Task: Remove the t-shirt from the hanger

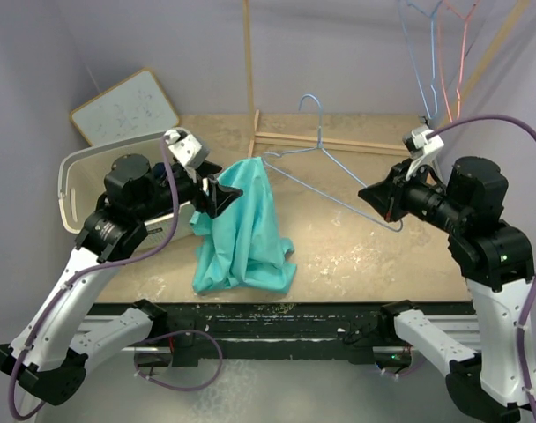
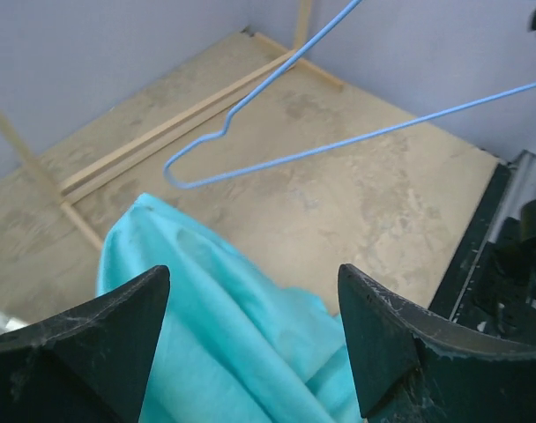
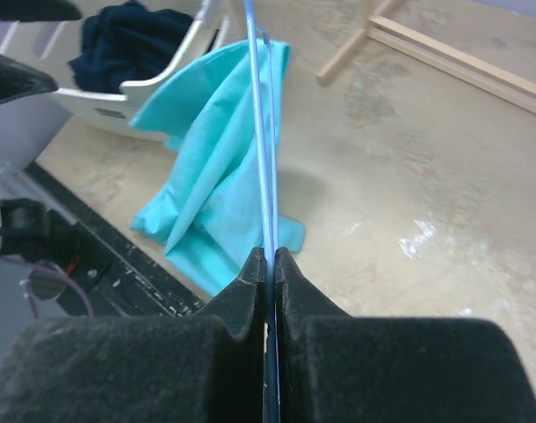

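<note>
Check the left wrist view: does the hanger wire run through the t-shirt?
No, the hanger shows its looped end as bare blue wire, apart from the teal t-shirt bunched below it.

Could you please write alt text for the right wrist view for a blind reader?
The right gripper is shut on a blue hanger running away from the camera. Beyond, a teal t-shirt trails onto the table beside a white basket of dark clothing.
</note>
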Action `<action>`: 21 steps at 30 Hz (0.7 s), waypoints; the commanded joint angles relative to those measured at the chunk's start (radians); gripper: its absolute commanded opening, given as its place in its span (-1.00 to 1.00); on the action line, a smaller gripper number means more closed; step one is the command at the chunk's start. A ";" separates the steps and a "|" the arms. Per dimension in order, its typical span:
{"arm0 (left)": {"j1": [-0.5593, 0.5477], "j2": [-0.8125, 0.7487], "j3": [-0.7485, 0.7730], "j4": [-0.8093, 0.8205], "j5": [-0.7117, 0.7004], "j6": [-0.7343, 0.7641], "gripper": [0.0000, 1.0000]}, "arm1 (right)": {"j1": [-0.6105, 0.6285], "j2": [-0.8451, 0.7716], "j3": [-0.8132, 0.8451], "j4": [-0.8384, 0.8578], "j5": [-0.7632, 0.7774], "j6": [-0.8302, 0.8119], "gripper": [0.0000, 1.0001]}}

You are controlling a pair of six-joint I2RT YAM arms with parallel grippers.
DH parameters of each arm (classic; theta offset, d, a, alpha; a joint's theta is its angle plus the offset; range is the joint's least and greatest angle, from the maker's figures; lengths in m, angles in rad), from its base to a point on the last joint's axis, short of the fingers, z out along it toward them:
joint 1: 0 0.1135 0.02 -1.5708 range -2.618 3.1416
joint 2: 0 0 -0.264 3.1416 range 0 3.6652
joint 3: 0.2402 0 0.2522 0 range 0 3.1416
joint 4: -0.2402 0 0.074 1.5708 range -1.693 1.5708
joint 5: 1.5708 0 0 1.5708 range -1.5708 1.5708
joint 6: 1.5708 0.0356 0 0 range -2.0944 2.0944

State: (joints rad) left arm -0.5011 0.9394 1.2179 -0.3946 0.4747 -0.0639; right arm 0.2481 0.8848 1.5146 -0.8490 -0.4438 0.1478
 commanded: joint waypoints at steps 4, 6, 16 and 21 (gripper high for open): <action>-0.004 -0.067 -0.100 -0.019 -0.256 0.008 0.57 | -0.003 0.096 0.146 -0.091 0.290 0.037 -1.00; -0.005 -0.079 -0.127 -0.013 -0.268 -0.001 0.56 | -0.002 0.118 0.164 -0.074 0.396 0.050 -1.00; -0.004 -0.160 -0.233 0.036 -0.317 -0.050 0.47 | -0.003 0.288 0.264 0.290 0.713 0.078 -1.00; -0.004 -0.201 -0.258 0.046 -0.305 -0.064 0.47 | -0.003 0.361 0.309 0.483 0.798 0.095 -1.00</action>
State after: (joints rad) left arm -0.5007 0.7731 0.9642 -0.4129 0.1776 -0.0975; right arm 0.2474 1.2205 1.7569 -0.6250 0.2279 0.2169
